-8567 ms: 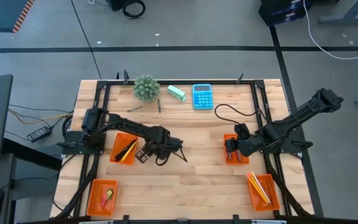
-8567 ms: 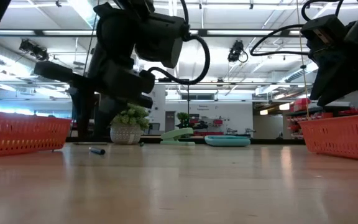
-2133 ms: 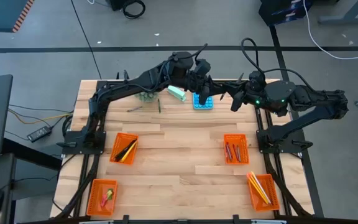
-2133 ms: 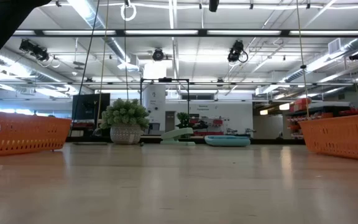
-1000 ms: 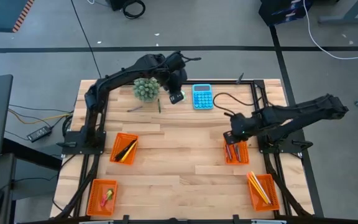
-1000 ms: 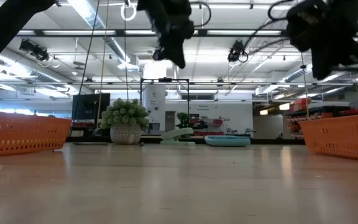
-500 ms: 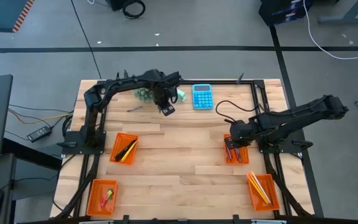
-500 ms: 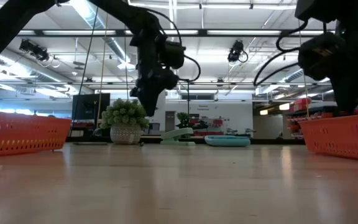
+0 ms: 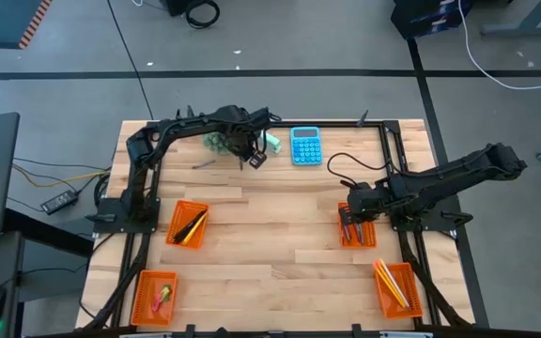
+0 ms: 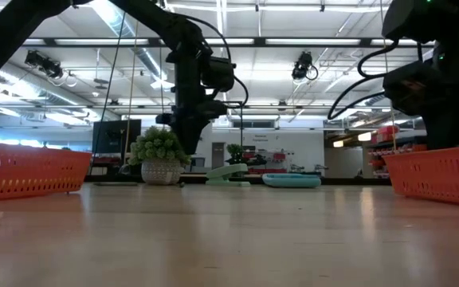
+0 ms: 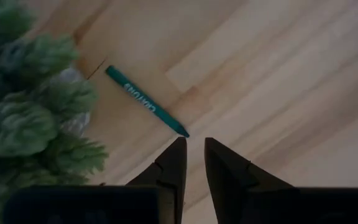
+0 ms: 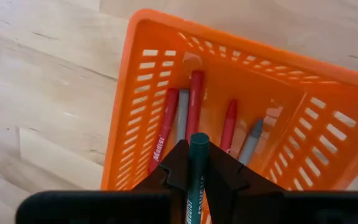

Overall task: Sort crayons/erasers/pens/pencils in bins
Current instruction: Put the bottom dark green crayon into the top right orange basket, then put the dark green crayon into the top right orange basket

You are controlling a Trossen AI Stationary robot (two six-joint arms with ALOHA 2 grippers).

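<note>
Green crayon (image 11: 146,102) lies on the wooden bench (image 9: 280,263) beside the fuzzy green plant (image 11: 23,118), its tip just ahead of the left gripper (image 11: 191,149), whose jaws stand slightly parted and empty. The right gripper (image 12: 197,163) has its jaws clenched on a dark green crayon (image 12: 197,168) over the orange slotted bin (image 12: 135,149) holding red and grey crayons. That grip shows only in the wrist view; the high view shows open bench between the four bins.

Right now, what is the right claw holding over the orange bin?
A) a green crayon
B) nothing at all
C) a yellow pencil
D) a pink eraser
A: in the right wrist view, the right claw is pinched shut on a green crayon sticking up between its fingers, just above the orange bin that already holds red and grey crayons.
</note>
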